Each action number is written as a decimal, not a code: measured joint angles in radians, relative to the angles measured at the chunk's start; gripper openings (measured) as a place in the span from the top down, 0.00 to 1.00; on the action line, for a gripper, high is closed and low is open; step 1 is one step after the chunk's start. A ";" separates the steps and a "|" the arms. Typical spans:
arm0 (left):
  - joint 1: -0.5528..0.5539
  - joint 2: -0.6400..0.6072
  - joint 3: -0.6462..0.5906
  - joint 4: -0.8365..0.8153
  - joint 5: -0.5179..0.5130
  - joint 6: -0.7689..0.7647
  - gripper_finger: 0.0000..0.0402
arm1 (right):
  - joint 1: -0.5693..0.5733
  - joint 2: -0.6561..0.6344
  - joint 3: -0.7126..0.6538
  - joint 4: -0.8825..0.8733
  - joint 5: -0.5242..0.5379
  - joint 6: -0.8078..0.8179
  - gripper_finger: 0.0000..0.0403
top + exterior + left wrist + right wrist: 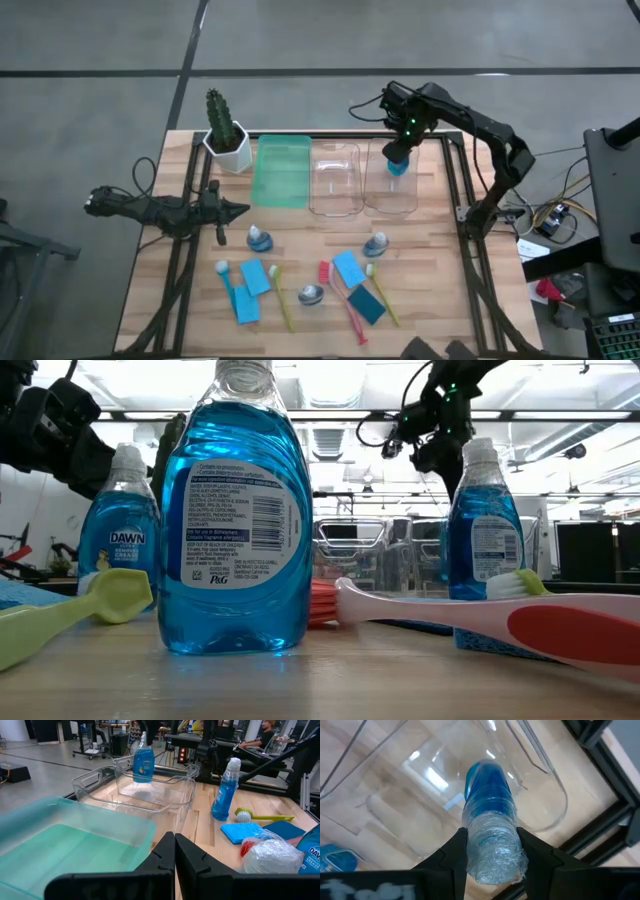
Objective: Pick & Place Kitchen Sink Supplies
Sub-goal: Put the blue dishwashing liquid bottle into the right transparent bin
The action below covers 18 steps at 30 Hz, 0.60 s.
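The right gripper (pixel 490 851) pinches a blue bottle (pixel 396 163) by its cap over the clear bin (pixel 392 178) at the upper right of the high view, so I judge the placing step is in hand and the next move calls for lowering and releasing, while the left gripper (pixel 237 210), pressed together, waits at the left.

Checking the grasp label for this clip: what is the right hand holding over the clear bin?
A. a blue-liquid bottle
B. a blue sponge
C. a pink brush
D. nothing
A: the right hand is clamped on the pale cap of a blue-liquid bottle hanging above the clear bin.
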 joint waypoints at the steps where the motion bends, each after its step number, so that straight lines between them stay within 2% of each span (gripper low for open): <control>1: 0.000 0.000 0.000 0.000 0.000 0.000 0.99 | -0.004 0.005 0.000 0.010 0.000 -0.009 0.67; 8: 0.000 0.000 0.000 0.000 0.000 0.000 0.99 | -0.028 0.010 0.000 0.065 0.001 -0.034 0.63; 18: 0.000 0.000 0.000 0.000 0.000 0.000 0.99 | -0.046 0.040 -0.005 0.057 -0.043 -0.049 0.64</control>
